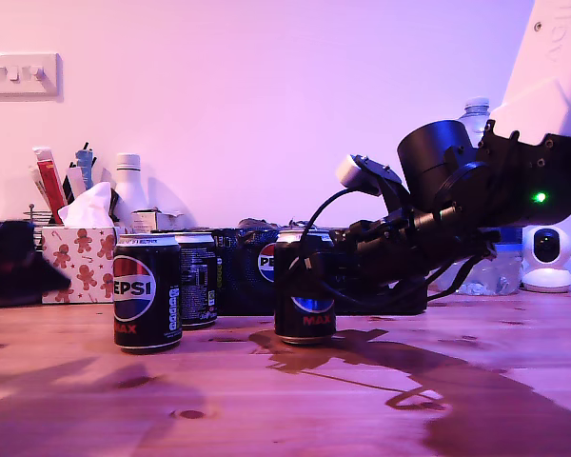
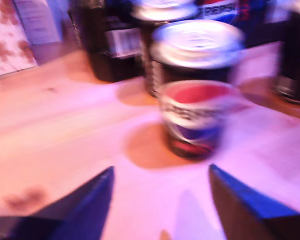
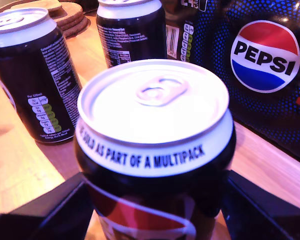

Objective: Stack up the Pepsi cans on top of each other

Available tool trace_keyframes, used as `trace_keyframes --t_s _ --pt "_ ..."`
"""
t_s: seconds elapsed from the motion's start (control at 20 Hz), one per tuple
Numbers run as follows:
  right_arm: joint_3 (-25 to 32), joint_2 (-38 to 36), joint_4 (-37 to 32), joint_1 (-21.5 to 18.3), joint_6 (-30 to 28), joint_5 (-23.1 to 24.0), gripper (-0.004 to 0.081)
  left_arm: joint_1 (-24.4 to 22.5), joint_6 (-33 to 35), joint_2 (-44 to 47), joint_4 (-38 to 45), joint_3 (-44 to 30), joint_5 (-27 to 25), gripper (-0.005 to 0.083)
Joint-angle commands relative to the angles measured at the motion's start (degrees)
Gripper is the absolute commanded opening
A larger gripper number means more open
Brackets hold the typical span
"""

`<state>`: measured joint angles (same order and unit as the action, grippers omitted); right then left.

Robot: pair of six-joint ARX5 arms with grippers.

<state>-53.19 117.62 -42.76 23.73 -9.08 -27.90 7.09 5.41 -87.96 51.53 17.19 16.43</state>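
Observation:
Three black Pepsi Max cans stand on the wooden table. One can is at the exterior view's left, with a second can close behind it. The third can stands in the middle, and my second gripper reaches in from the exterior view's right, its fingers pressed on both sides of it. My first gripper is open and empty, a short way from a blurred can showing its logo. A dark blurred arm sits at the exterior view's left edge.
A wide black Pepsi multipack lies behind the cans. At the back stand a gingerbread-print tissue box, a white bottle, a pen holder, a water bottle and a small white camera. Cork coasters lie beyond the cans.

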Motion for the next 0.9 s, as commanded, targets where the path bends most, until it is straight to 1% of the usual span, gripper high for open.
trace_keyframes --t_s 0.0,0.25,0.35,0.45,0.55,0.65,0.75,0.85 --pt "0.8 -1.6 0.2 0.2 0.0 0.0 0.0382 -1.1 0.7 -4.3 0.8 4.9 2.5 -0.0024" --pt "0.8 -1.6 0.2 0.2 -0.4 0.0 0.0382 -5.8 1.1 -17.7 0.8 18.8 11.5 -0.0024" --pt "0.8 -1.6 0.0 0.2 -0.4 0.0 0.0382 -7.6 1.1 -22.4 -0.1 24.2 18.3 -0.0024" --pt "0.7 -1.6 -0.2 0.2 -0.4 0.0 0.0381 -8.4 1.1 -26.9 -3.5 29.4 22.6 -0.0024" --pt "0.7 -1.6 -0.2 0.2 -0.4 0.0 0.0381 -8.1 1.7 -30.7 -5.6 33.4 24.7 -0.0024" --pt "0.6 -1.6 -0.2 0.2 -0.4 0.0 0.0381 -6.8 4.5 -33.6 -6.0 35.8 26.3 -0.0024" --pt "0.6 -1.6 -0.2 0.2 -0.4 0.0 0.0381 -5.5 6.6 -35.5 -6.6 36.9 27.3 -0.0024" --pt "0.6 -1.6 -0.2 0.2 -0.4 0.0 0.0381 -4.2 7.1 -36.4 -6.7 36.9 29.0 -0.0024"
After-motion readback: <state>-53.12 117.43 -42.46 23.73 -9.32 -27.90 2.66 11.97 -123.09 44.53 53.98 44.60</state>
